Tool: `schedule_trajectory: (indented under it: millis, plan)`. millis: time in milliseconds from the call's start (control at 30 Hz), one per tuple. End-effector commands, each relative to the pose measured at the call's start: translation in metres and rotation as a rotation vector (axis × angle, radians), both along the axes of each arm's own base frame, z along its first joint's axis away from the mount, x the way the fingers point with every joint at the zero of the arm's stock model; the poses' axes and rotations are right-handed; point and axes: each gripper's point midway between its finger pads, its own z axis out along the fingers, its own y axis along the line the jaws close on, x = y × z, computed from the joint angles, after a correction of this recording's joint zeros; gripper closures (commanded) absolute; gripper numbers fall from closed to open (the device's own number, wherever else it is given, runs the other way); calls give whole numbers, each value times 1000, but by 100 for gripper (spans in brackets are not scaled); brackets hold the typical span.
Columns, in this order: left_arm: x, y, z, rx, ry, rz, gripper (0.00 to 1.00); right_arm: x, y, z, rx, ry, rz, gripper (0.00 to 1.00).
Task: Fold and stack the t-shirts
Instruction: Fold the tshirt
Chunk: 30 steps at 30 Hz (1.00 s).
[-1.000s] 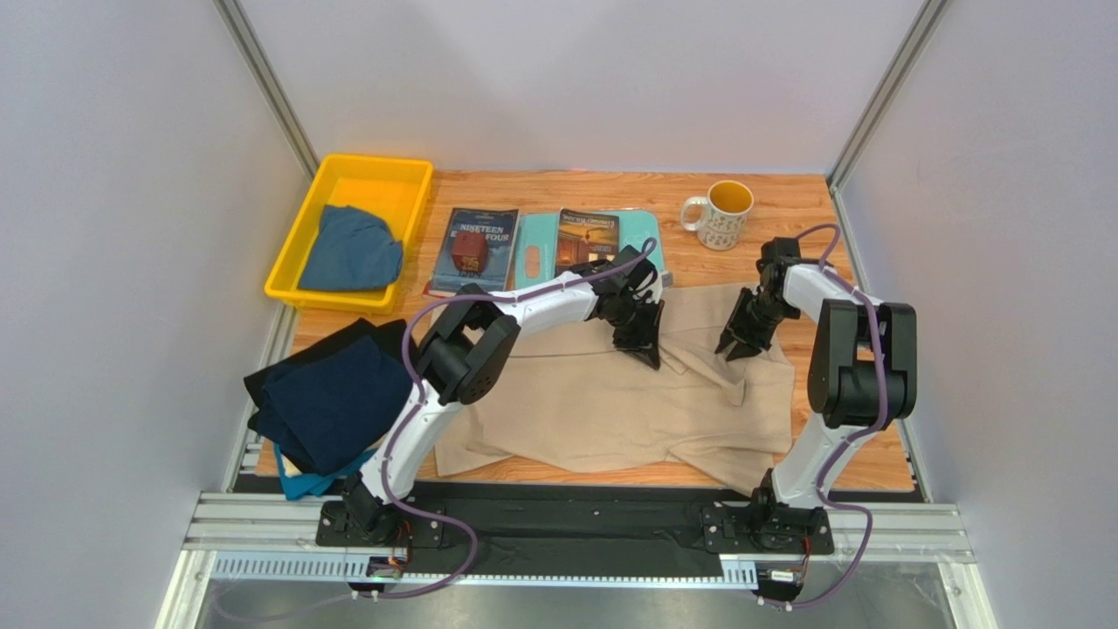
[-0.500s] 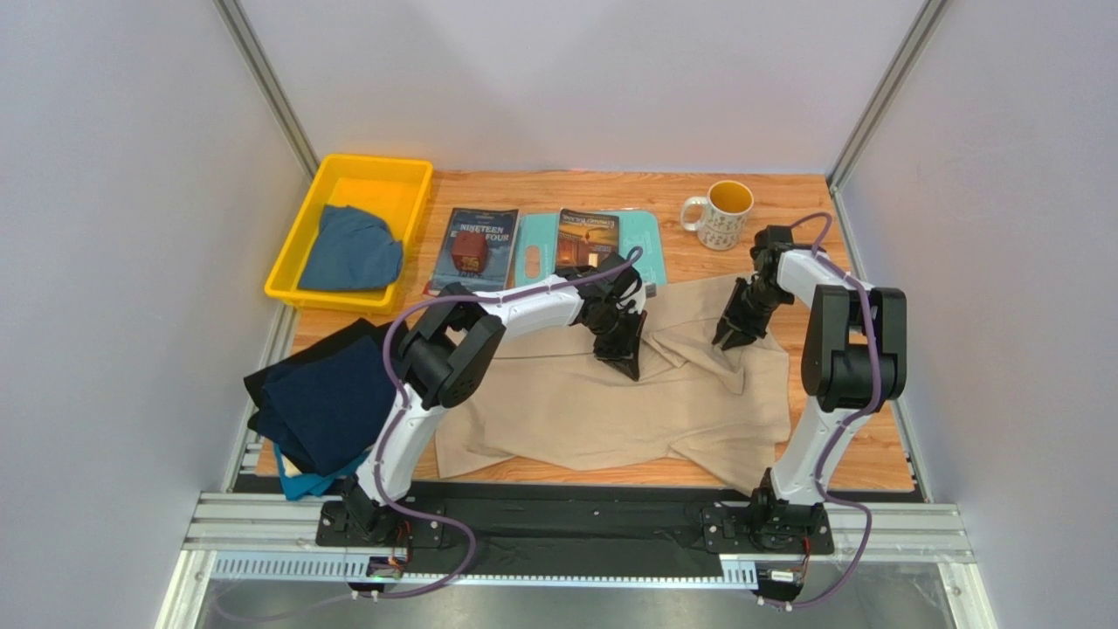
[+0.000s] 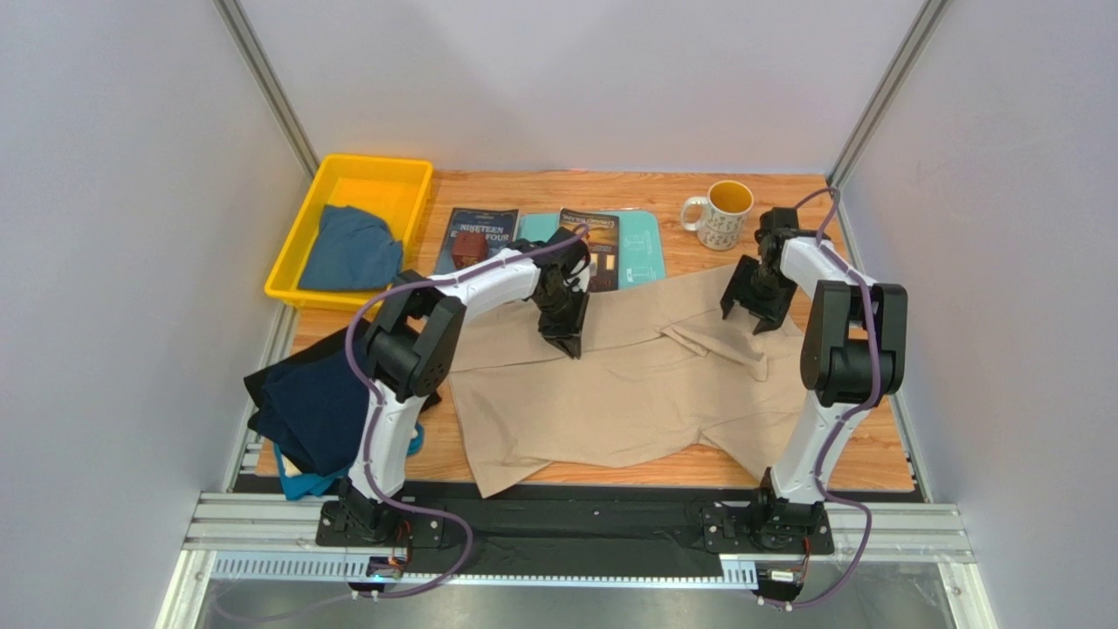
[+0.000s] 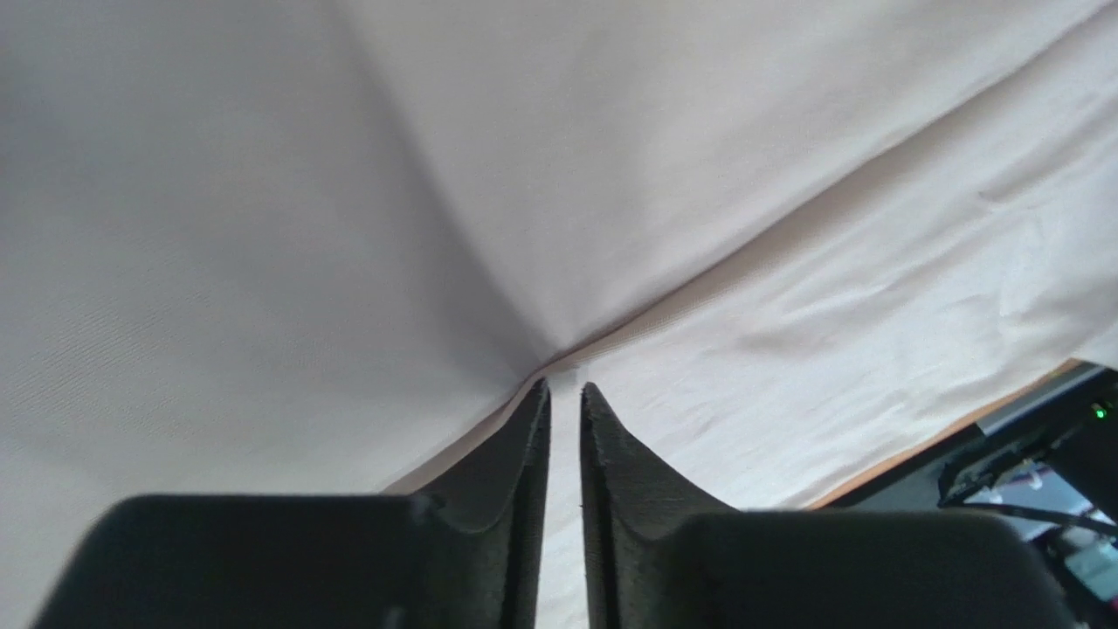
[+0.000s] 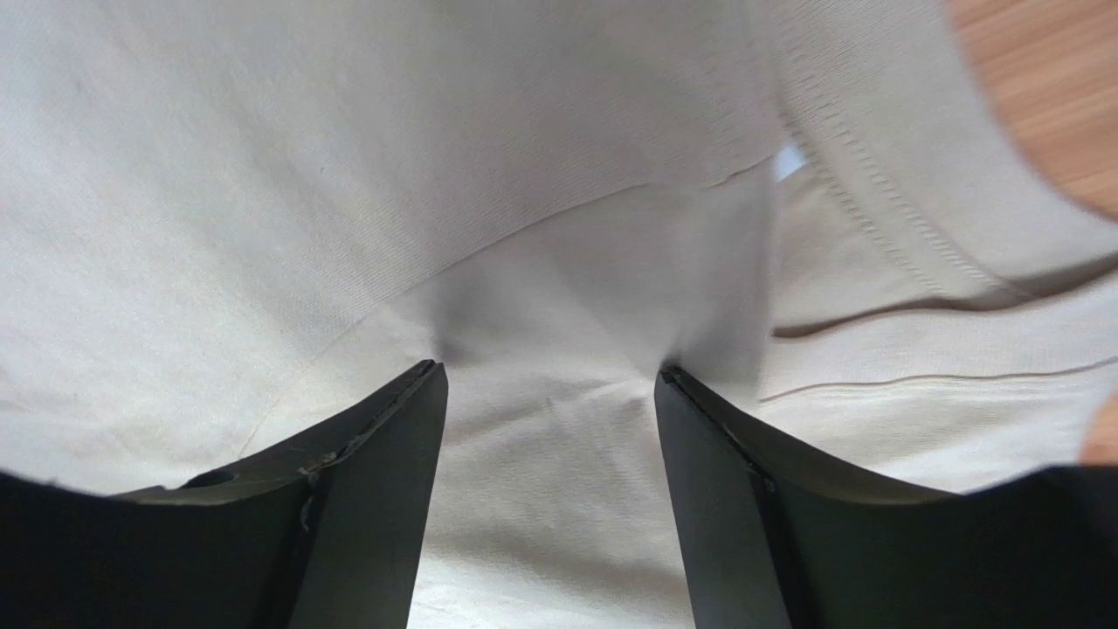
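A large beige t-shirt (image 3: pixel 617 393) lies spread across the middle of the table. My left gripper (image 3: pixel 567 343) is over its far left part. In the left wrist view it (image 4: pixel 564 389) is just opening over the beige cloth (image 4: pixel 328 197), with no fold between its fingers. My right gripper (image 3: pixel 751 304) is over the shirt's far right part. In the right wrist view it (image 5: pixel 549 374) is open, its fingers wide apart with beige cloth (image 5: pixel 394 157) lying between them. A dark navy shirt (image 3: pixel 322 400) lies on a teal one (image 3: pixel 309 482) at the left. A dusty blue shirt (image 3: pixel 348 249) lies in the yellow bin (image 3: pixel 394 177).
Two books (image 3: pixel 475 236) (image 3: pixel 597 233) and a light-teal board (image 3: pixel 639 245) lie along the far side behind the shirt. A yellow-lined mug (image 3: pixel 719 212) stands at the far right, close to my right arm. Bare wood (image 3: pixel 866 459) shows at the near right.
My left gripper has moved left and back without taking the beige shirt along. My right gripper has moved toward the far right edge.
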Motion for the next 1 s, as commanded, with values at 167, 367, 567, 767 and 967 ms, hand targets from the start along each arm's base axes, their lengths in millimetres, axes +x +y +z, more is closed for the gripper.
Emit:
schedule_trajectory:
  millis: [167,367,567,767,967]
  plan:
    - [35,68,64,104,-168,168,67,11,12,80,-12,-214,62,33]
    - [46,93,76,127,-216,218,67,-28,68,59,96,-110,213,34]
    - [56,129,85,135,-244,257,67,-44,102,29,83,7,312,33]
    - [60,144,84,105,-239,274,67,-42,102,15,72,34,269,33]
    - [59,143,78,102,-224,253,67,-43,95,14,27,44,266,33]
